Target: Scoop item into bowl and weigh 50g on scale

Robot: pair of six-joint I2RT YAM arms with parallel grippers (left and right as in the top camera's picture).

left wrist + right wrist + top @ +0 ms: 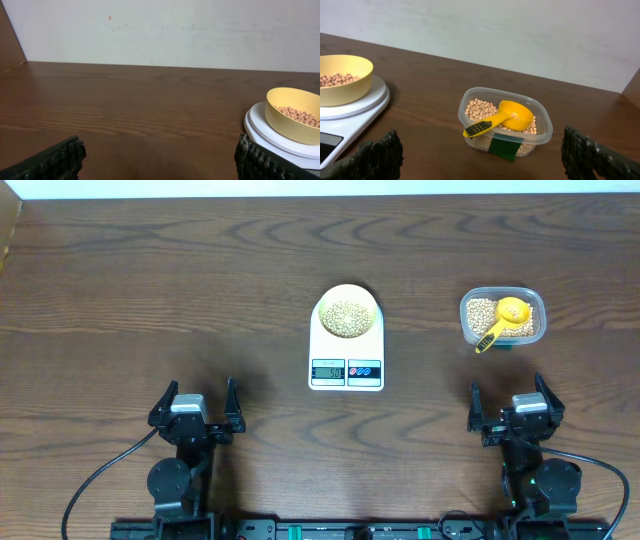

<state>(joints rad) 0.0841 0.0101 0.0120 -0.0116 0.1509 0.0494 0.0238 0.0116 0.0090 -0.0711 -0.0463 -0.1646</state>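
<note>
– So, how will the soybeans [347, 318] handle, and where are they?
– Light, hard and smooth; I'd judge they roll and scatter, so don't pinch them. Take the yellow scoop [512, 311] by its handle [488, 340], which leans over the clear tub's [464, 318] rim. Some lie in the pale yellow bowl [348, 288] on the white scale [320, 352], the rest in the tub.
– Counts?
– One bowl, one scale, one tub, one scoop; beans beyond counting. The left gripper [198, 402] and right gripper [509, 405] are spread wide, holding nothing.
</note>
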